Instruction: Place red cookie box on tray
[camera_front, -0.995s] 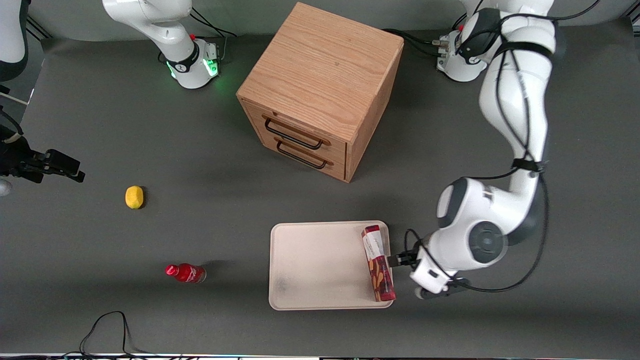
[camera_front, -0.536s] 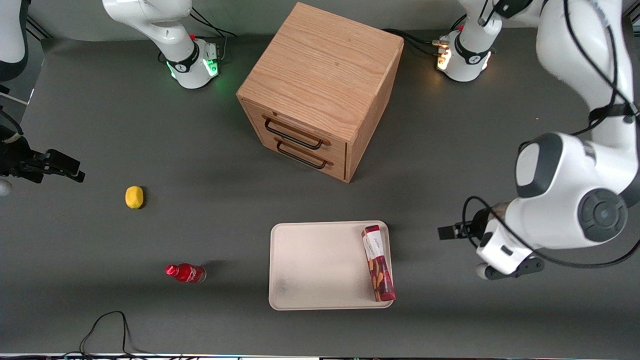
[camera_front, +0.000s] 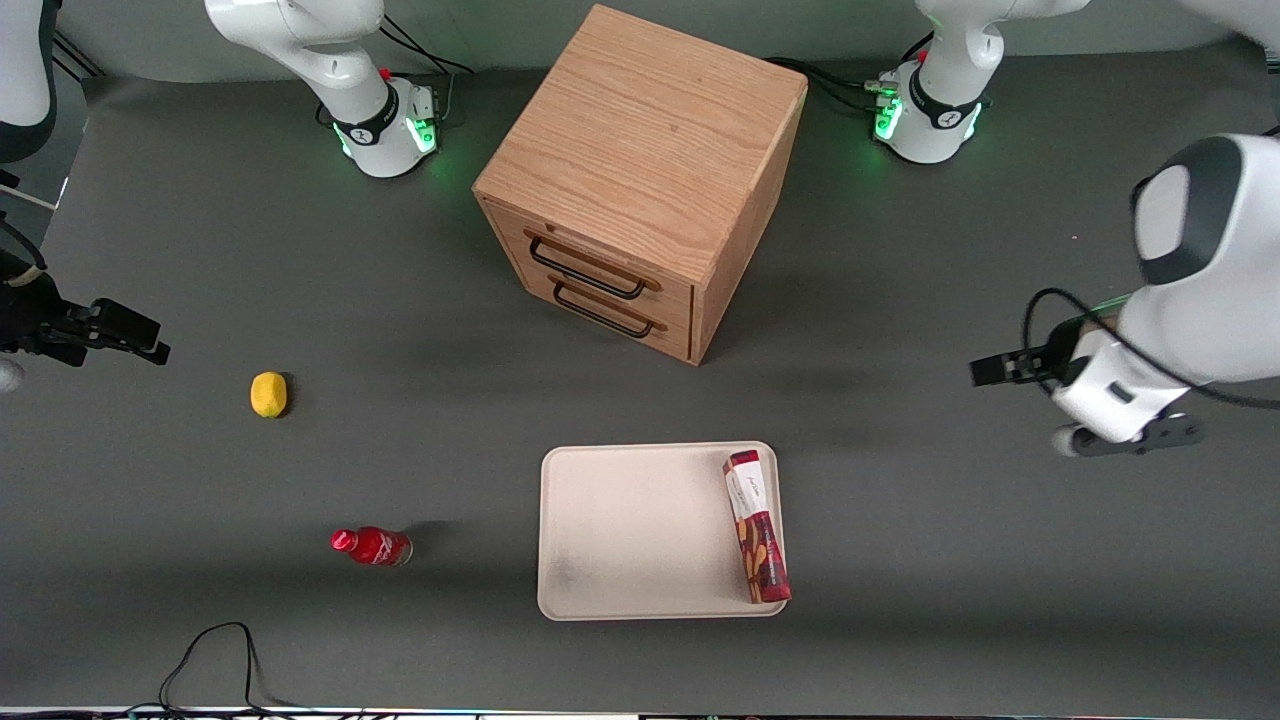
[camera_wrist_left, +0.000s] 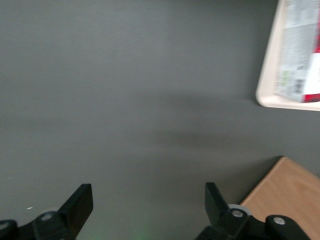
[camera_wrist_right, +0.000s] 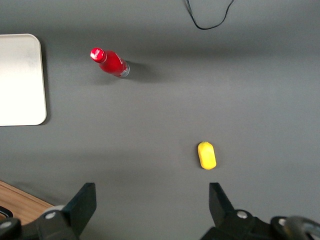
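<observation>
**One box on the tray, tool empty**

Two fingers of the tool (camera_wrist_left: 145, 210) stand wide apart, holding nothing, above bare desk (camera_front: 300, 250) well clear of the tray (camera_front: 630, 530). The red cookie box (camera_front: 757, 525) lies flat in the tray along its short edge nearest the working arm. It looks light, stiff and crushable; take it across its narrow middle.

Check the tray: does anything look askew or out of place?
Slightly. The box lies on the tray at the edge toward the working arm, a bit skewed, its near corner overhanging the rim. The gripper is open, clear above the table.
</observation>
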